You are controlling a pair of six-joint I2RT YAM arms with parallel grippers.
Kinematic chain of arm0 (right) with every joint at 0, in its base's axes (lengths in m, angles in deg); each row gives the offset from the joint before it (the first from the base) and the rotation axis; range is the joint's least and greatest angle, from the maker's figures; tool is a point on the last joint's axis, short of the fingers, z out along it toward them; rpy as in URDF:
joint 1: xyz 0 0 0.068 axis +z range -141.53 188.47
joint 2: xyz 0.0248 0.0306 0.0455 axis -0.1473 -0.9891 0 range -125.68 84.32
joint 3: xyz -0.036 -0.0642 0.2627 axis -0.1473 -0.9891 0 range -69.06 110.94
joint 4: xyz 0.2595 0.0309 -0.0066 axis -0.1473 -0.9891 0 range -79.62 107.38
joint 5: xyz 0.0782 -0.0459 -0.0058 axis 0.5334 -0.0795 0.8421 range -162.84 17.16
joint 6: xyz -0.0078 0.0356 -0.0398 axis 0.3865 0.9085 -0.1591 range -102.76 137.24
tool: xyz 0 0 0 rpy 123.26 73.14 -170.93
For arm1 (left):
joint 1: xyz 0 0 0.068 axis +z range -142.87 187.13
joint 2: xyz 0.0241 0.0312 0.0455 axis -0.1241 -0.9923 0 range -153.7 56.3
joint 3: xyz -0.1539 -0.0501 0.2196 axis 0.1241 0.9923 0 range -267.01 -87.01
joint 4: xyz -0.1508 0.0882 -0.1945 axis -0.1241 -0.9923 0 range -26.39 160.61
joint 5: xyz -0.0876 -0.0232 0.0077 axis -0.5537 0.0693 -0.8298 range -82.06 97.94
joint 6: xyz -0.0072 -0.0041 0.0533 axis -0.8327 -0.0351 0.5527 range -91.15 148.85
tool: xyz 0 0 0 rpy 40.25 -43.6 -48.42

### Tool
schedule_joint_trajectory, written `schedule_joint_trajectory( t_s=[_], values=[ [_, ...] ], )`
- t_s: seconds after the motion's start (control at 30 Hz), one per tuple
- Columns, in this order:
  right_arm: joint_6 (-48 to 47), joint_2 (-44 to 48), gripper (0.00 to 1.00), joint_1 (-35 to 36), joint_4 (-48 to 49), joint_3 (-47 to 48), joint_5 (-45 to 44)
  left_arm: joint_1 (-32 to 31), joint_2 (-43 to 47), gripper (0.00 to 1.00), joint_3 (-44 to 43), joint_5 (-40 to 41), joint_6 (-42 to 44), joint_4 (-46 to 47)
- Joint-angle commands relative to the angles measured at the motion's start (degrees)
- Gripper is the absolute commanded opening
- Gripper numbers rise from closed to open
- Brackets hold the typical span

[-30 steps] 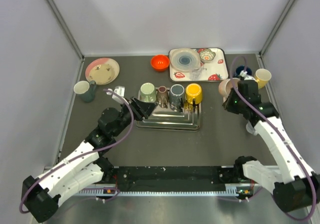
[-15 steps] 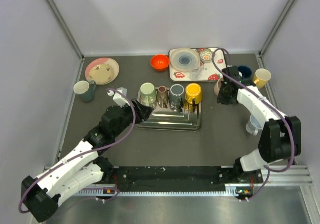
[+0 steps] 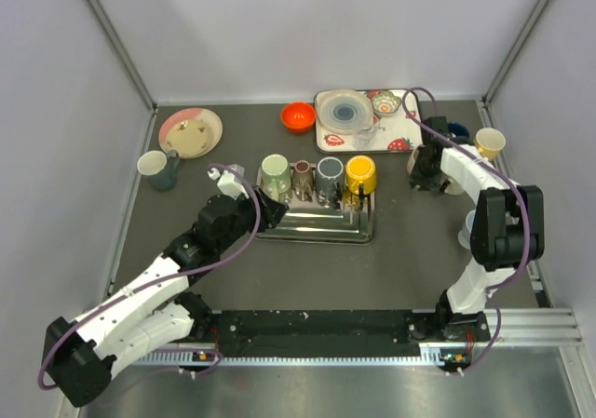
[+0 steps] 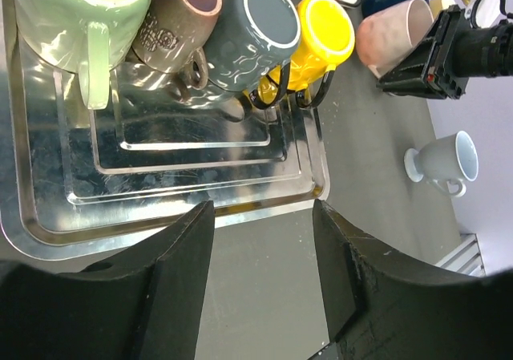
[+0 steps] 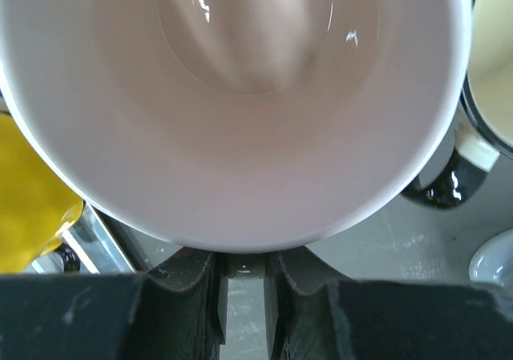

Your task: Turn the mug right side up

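Note:
A pale pink mug fills the right wrist view, its open mouth toward the camera. My right gripper is shut on its handle at the bottom of the rim. From the left wrist view the pink mug hangs on its side beside the right gripper. From above the right gripper is at the back right and covers most of the mug. My left gripper is open and empty above the near edge of the metal tray, shown from above as the left gripper.
Green, brown, grey and yellow mugs rest on the metal tray. A strawberry tray, orange bowl, pink plate, teal mug, yellow cup and white cup stand around.
The right arm has folded back and swung its gripper with the pink mug toward the back right corner. The left gripper has hardly moved.

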Motion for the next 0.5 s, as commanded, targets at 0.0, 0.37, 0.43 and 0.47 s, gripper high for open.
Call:
schedule_joint_trajectory(
  t_s=[0.0,0.37,0.43,0.47],
  values=[
    [-0.7,-2.5,0.0,-1.8,3.7,5.1,0.3,0.2,-0.8,0.57,-1.7,-1.1,0.3,1.5],
    [-0.5,-6.1,0.14,-3.5,3.5,6.4,3.2,0.2,-1.1,0.59,-1.7,-1.5,0.5,1.1],
    [-0.2,-5.1,0.26,-3.5,3.5,6.3,3.7,0.2,-1.4,0.6,-1.8,-1.6,0.7,1.1],
    [-0.1,-4.4,0.3,-3.5,3.5,6.2,4.0,0.2,-1.7,0.61,-2.0,-1.6,0.7,1.1]
  ],
)
